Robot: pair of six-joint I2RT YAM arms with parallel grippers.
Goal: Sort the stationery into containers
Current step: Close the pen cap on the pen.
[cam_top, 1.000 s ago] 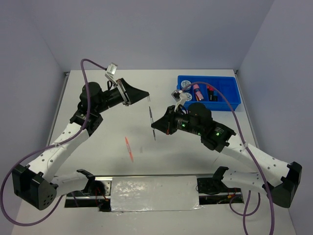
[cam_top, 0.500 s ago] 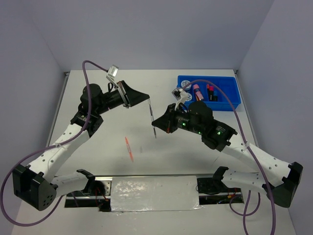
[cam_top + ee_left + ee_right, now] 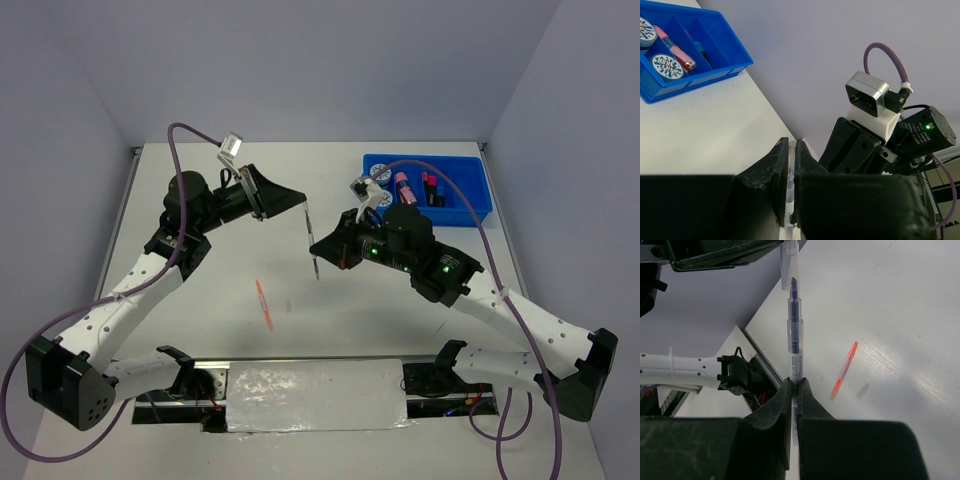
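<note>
A thin grey pen (image 3: 311, 240) with a clear barrel and blue core hangs in the air between both grippers. My left gripper (image 3: 303, 202) is shut on its clear cap end (image 3: 790, 165). My right gripper (image 3: 319, 259) is shut on its lower barrel (image 3: 794, 335). In the right wrist view the left gripper's black fingers (image 3: 730, 252) hold the pen's top. A thin orange pen (image 3: 264, 303) lies on the table below and also shows in the right wrist view (image 3: 845, 367). The blue tray (image 3: 465, 197) at the back right holds tape discs (image 3: 380, 173), a pink cylinder (image 3: 403, 185) and highlighters (image 3: 432, 190).
The left wrist view shows the blue tray (image 3: 715, 67) with two tape discs (image 3: 667, 65) and a pink item (image 3: 675, 48). The right arm's camera block (image 3: 867, 95) and purple cable (image 3: 885, 60) are close behind the left jaws. A grey panel (image 3: 315, 395) lies at the table's near edge.
Almost nothing. Both arms have shifted very slightly, with the grey pen still held between them.
</note>
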